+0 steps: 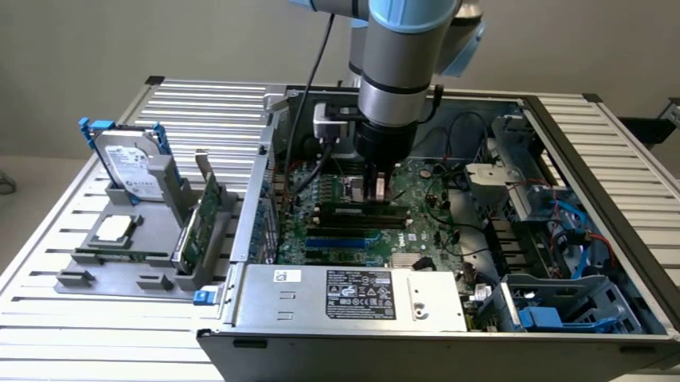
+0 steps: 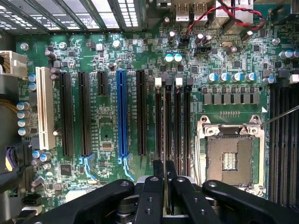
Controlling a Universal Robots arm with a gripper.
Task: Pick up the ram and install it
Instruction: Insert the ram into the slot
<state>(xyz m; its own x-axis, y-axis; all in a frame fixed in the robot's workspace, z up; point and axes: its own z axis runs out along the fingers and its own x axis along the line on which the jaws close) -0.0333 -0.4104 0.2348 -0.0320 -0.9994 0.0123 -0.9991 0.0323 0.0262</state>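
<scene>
On the surface [image 1: 202, 103], at the exterior view's left of the computer case [image 1: 425, 354], a grey holder [image 1: 117, 278] carries one hard drive [image 1: 133, 167] and one green expansion card [image 1: 202, 219]. Inside the case the claw [image 1: 368, 195] grips the ram [image 2: 165, 186] edge-on, over four black memory slots [image 2: 177, 126]. Further to the exterior view's right inside the case lie blue cables [image 1: 574, 223]
</scene>
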